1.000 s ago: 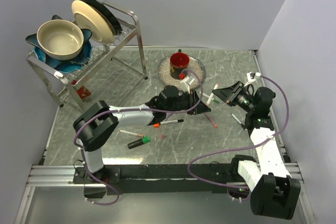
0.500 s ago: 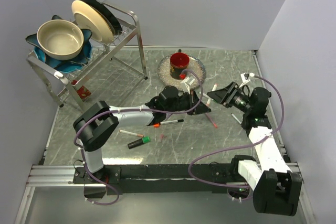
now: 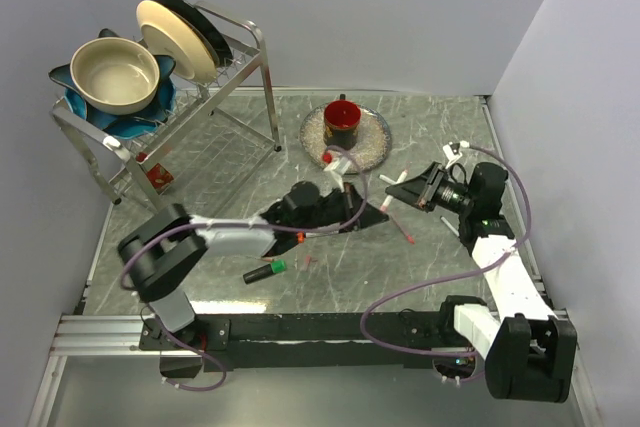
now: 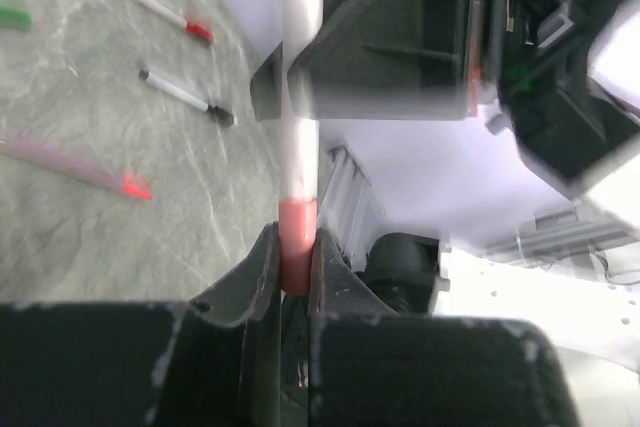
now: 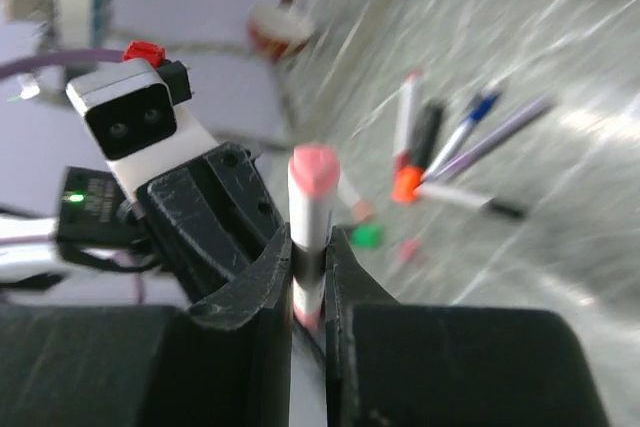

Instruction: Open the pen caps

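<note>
Pen caps (image 3: 279, 266) look mostly on, judging by the loose pens (image 3: 405, 230) lying abt the table (image 3: 450, 127); none clearly off.

Top view: L gripper (image 3: 380, 208) & R gripper (image 3: 408, 185) meet mid-table.

L wrist: jaws nearly shut on a red cap (image 4: 298, 252), which looks seated on a white pen (image 4: 302, 97).

R wrist: jaws pinched tight on that pen; pink end (image 5: 312, 169) pokes out. Pull-apart left to do.

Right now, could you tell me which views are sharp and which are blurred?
Top external: sharp but for the motion-blurred left arm, and evenly lit across the table. Left wrist: the white pen is fairly crisp, the right arm behind it smeared. Right wrist: the pink-tipped pen is clear, the loose pens behind streaked by motion blur.
</note>
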{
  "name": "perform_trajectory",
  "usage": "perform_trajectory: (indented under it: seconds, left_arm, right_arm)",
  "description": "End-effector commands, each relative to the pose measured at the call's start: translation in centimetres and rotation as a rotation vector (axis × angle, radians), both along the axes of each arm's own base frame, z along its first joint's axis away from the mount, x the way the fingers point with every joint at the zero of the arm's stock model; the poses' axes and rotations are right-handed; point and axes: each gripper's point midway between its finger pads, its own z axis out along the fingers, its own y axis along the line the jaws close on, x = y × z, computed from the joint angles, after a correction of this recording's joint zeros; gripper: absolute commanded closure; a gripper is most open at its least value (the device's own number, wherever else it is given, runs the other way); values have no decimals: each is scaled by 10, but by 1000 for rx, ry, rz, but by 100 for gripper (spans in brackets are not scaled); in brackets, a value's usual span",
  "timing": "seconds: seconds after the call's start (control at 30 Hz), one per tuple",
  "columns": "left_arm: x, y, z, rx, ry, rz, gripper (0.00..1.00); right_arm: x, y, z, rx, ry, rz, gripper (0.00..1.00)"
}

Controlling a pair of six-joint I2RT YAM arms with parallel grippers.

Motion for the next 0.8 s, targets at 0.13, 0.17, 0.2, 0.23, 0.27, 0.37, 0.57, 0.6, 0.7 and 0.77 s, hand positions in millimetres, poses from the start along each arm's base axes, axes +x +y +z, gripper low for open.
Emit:
perform_trajectory:
  seconds: [0.13, 0.17, 0.2, 0.23, 0.27, 0.37, 0.57, 0.6, 0.7, 0.77]
  left_arm:
    - [-80, 68, -36, 144, 55, -96, 99]
    - [-79, 70, -36, 150, 51, -83, 99]
    - [-79, 73, -32, 147, 42, -76, 99]
    - [-79, 77, -39, 182, 47, -67, 99]
    - [-77, 80, -42, 204, 48, -49, 99]
    - [-62, 104, -65, 349, 58, 78, 99]
    - [-43, 164, -106, 584, 78, 320, 99]
    - [-44, 173, -113, 616, 87, 338, 99]
    - [-42, 187, -128, 694, 94, 380, 99]
    - [-39, 191, -131, 717, 93, 399, 99]
  right_arm:
    - [72, -68, 59, -91, -270, -394, 100]
    - [69, -68, 55, -103, -269, -395, 100]
    - [67, -68, 49, -117, -255, -397, 100]
    - [66, -70, 43, -163, -275, -390, 100]
    - [62, -70, 40, -199, -292, -387, 100]
    - [60, -85, 8, -402, -279, -385, 100]
    - [50, -93, -51, -674, -142, -182, 100]
    - [45, -94, -61, -697, -93, -153, 100]
    - [47, -99, -78, -807, -63, -80, 100]
    - [49, -100, -89, -857, -32, -51, 100]
